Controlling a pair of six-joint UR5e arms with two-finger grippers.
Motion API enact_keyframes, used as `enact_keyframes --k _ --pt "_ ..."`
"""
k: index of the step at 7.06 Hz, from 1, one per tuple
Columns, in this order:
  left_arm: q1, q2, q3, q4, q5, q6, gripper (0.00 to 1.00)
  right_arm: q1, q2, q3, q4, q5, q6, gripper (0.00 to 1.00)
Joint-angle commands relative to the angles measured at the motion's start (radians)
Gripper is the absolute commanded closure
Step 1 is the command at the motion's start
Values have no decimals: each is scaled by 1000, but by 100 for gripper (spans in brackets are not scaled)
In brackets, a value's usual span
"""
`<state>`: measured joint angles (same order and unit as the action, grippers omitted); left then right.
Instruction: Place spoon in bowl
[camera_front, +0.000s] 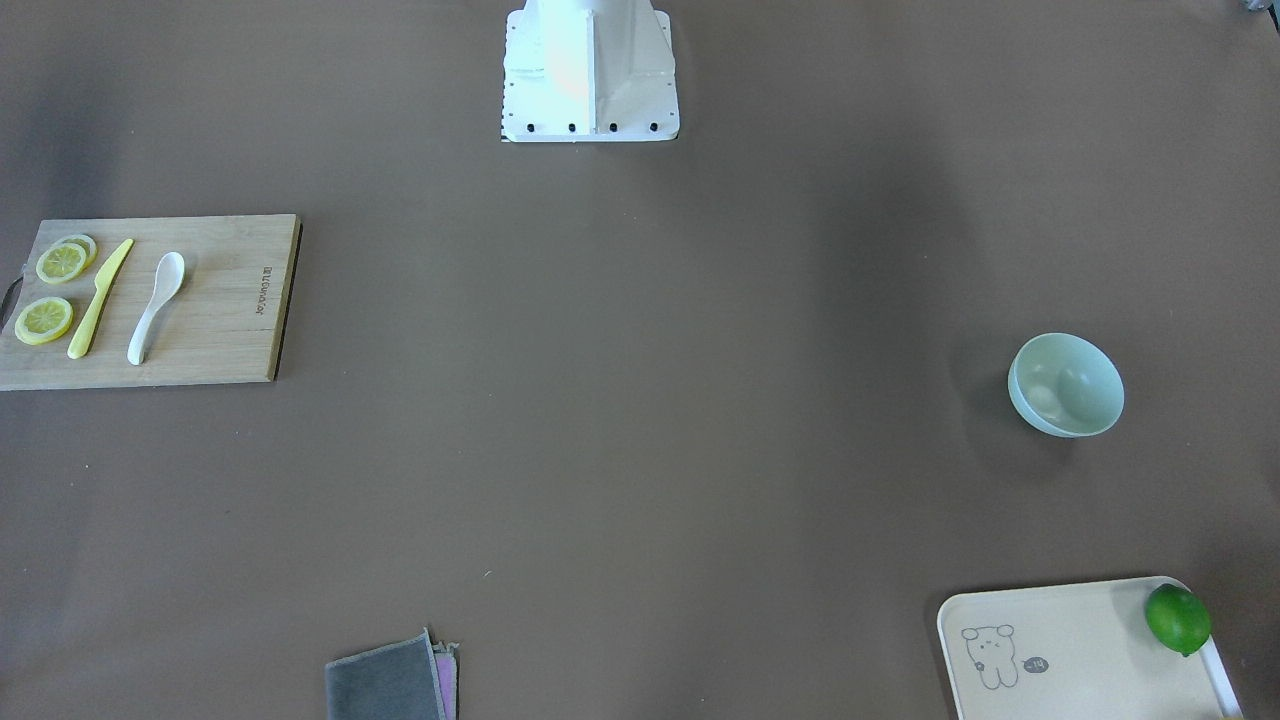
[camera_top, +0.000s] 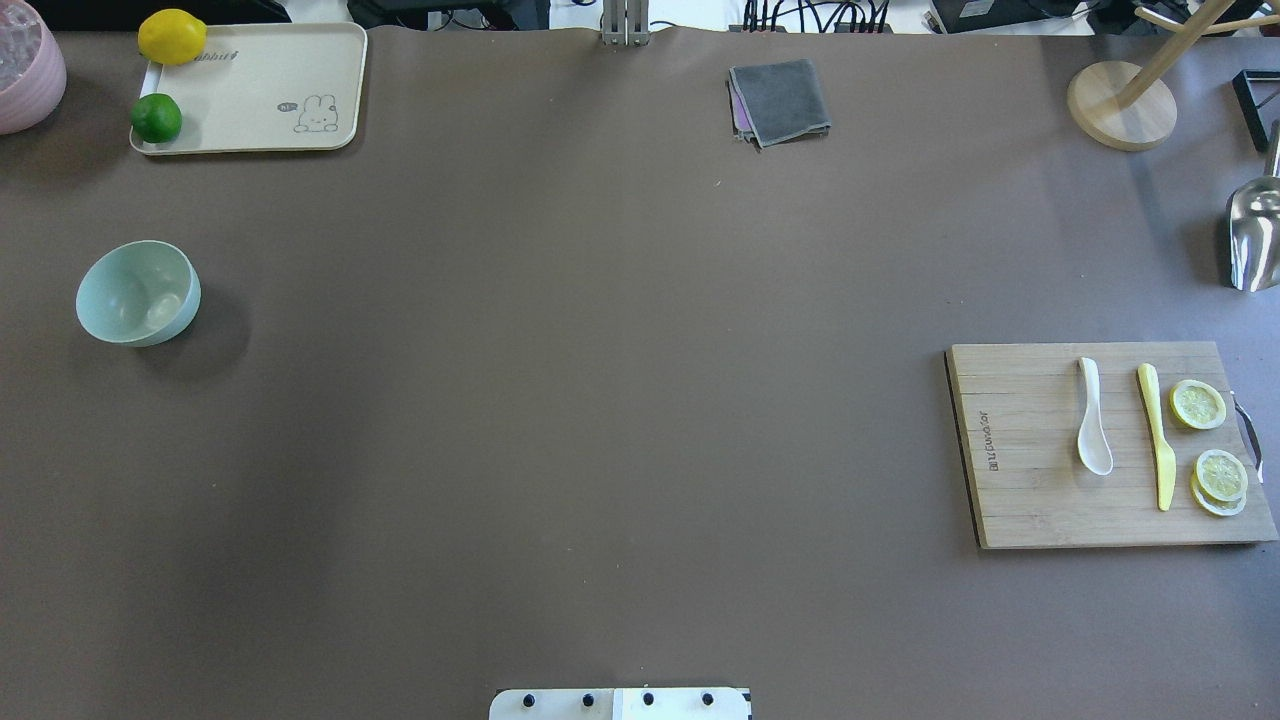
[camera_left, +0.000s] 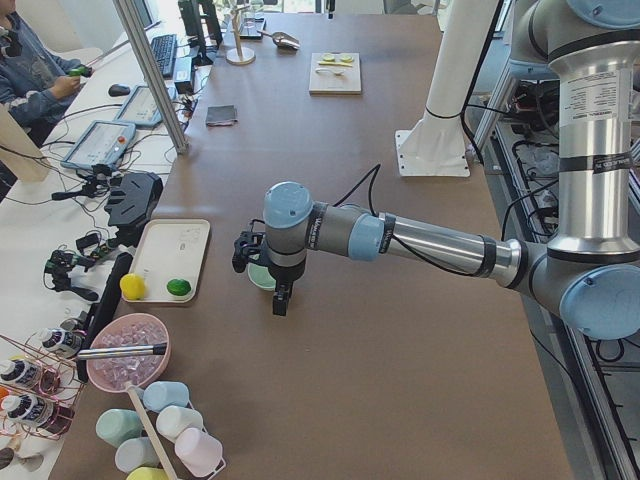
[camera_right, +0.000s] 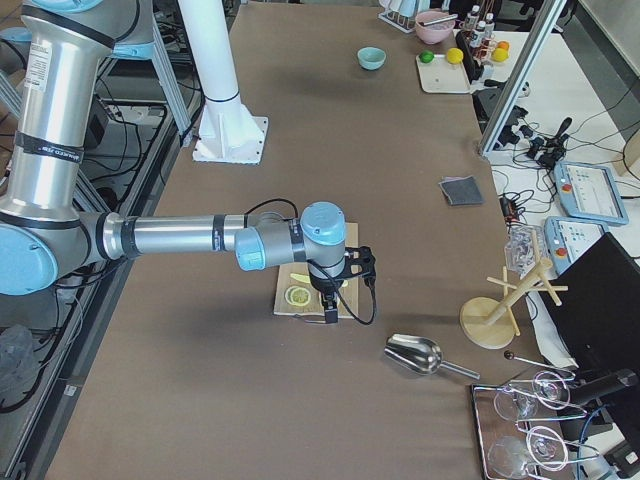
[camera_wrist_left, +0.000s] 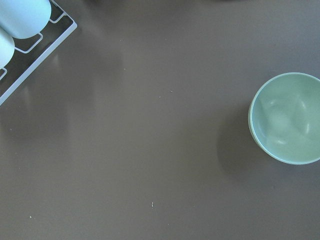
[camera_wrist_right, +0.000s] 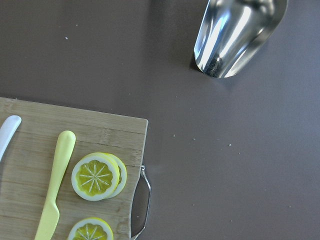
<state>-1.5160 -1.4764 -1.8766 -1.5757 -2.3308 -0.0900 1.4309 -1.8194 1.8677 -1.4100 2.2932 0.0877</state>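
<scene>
The white spoon lies on a wooden cutting board at the table's right side, next to a yellow knife. It also shows in the front view, and its handle tip shows in the right wrist view. The mint-green bowl stands empty at the table's left side; it also shows in the left wrist view. My left gripper hangs high beside the bowl. My right gripper hangs high just beyond the board's handle end. Both show only in the side views, so I cannot tell whether they are open or shut.
Lemon slices lie on the board. A cream tray holds a lemon and a lime. A grey cloth, a metal scoop, a wooden stand and a pink bowl stand along the far edge.
</scene>
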Motion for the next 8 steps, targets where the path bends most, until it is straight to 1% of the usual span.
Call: enact_keyframes --k 1,5,8 --pt "-1 7 -9 -1 5 1 2 0 -1 7 0 0 -3 0" --pt "-1 15 -9 0 4 -7 2 0 -3 7 0 2 -8 0" --pt "-3 42 -61 -4 -8 -5 2 -1 -3 7 0 3 -5 0"
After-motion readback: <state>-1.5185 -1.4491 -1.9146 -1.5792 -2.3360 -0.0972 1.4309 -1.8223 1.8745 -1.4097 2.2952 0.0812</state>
